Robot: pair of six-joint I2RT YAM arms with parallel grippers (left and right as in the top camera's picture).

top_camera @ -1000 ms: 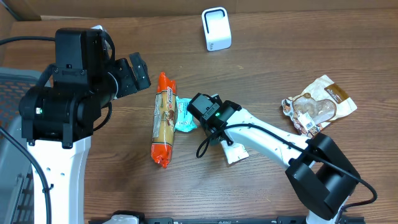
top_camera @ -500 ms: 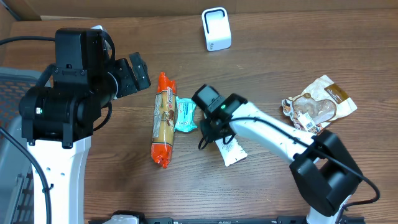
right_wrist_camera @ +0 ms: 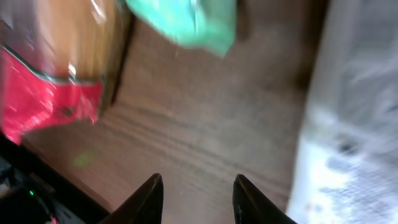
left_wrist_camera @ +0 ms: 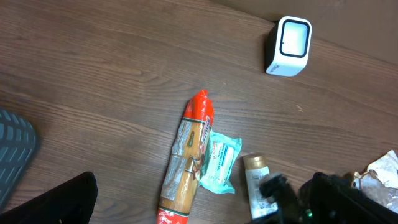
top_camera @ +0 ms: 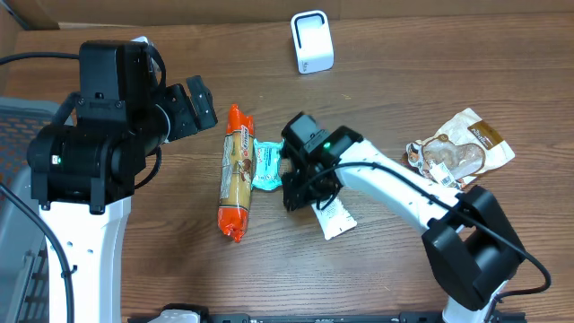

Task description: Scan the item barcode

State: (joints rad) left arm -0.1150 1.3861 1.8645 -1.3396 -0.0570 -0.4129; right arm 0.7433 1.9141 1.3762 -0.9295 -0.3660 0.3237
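Jaws gape on left gripper (top_camera: 199,106) overhead; right gripper (right_wrist_camera: 196,196) shows parted only in its wrist view.

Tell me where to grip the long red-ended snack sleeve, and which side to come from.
Grip the snack sleeve across its narrow width, below its middle, coming straight down from above. It lies flat, and the teal packet crowds one side of its upper half, so the lower stretch, with both sides free, is probably easier.
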